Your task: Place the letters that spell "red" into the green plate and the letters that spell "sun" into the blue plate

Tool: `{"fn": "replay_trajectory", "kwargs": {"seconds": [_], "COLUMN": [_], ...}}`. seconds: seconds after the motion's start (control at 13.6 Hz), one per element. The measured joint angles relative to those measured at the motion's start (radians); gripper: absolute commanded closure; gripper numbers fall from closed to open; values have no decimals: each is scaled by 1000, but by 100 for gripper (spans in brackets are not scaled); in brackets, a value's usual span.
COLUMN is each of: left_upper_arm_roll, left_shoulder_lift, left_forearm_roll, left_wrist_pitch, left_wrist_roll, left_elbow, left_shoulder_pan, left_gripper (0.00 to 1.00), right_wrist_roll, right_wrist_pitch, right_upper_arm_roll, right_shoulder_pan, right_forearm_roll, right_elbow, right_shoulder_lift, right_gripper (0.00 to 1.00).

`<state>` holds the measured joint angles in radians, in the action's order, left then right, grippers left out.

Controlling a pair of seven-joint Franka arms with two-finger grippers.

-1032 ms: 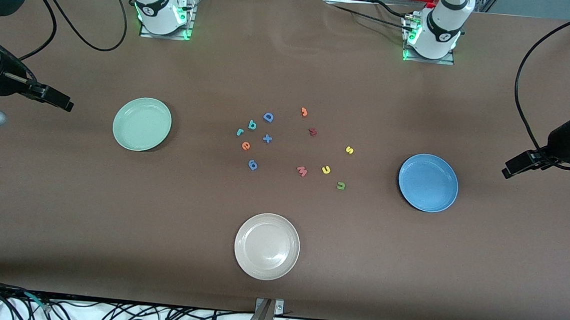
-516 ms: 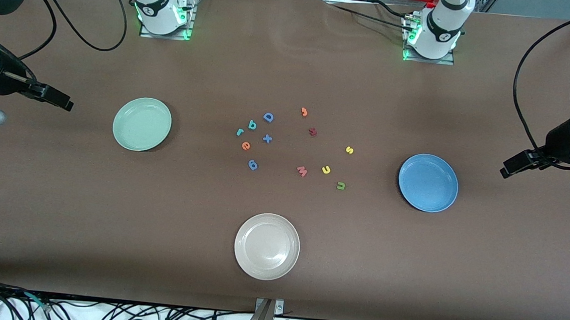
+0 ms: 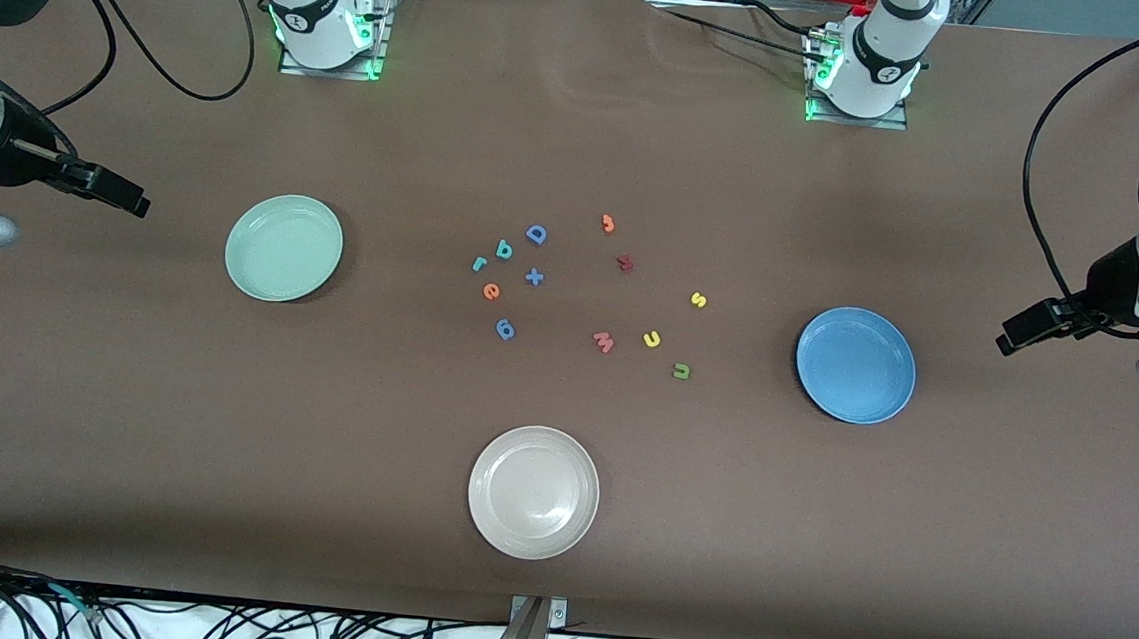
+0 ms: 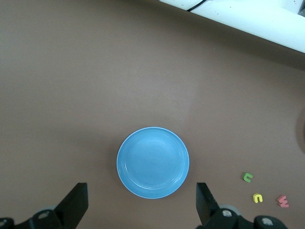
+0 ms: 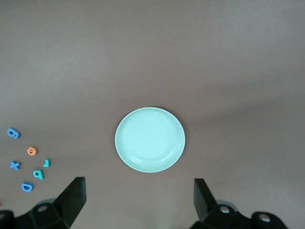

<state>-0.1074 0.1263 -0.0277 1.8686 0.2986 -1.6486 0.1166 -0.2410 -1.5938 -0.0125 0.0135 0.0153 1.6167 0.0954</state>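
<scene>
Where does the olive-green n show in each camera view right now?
Front view: olive-green n, on the table beside the yellow u, toward the blue plate.
Left wrist view: same n.
Right wrist view: not in it.
Shared landmark: the blue plate, in the front and left wrist views.

Mint-green plate (image 3: 284,246), blue plate (image 3: 855,365), cream plate (image 3: 533,491), seemingly dark-red letter (image 3: 624,262)

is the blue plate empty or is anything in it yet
Empty. The blue plate shows only its bare inside in the front and left wrist views; the yellow s, yellow u and olive n lie on the table beside it.
</scene>
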Motion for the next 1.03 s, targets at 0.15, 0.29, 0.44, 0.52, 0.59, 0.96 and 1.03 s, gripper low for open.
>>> {"fn": "replay_trajectory", "kwargs": {"seconds": [0.15,0.29,0.44,0.52,0.59,0.96,1.03], "left_upper_arm_roll": [0,0,0,0,0,0,0], "left_shoulder_lift": [0,0,0,0,0,0,0], "left_forearm_roll": [0,0,0,0,0,0,0], "left_wrist_pitch": [0,0,0,0,0,0,0], "left_wrist_roll": [0,0,0,0,0,0,0], "left_elbow": [0,0,0,0,0,0,1], "left_shoulder_pan": [0,0,0,0,0,0,0], "left_gripper": [0,0,0,0,0,0,0], "right_wrist_roll": [0,0,-5,-22,-44,-210,-251], "right_wrist_pitch": [-3,-3,-3,-4,-5,-51,-69], "right_upper_arm_roll": [0,4,19,30,42,139,161], "right_shoulder_pan": [0,0,1,1,1,3,3], "right_forearm_roll": [0,0,0,0,0,2,4], "right_elbow": [7,13,25,31,34,71,87], "right_shoulder_lift": [0,0,0,1,2,23,27], "right_gripper": [0,0,0,0,0,0,0]}}
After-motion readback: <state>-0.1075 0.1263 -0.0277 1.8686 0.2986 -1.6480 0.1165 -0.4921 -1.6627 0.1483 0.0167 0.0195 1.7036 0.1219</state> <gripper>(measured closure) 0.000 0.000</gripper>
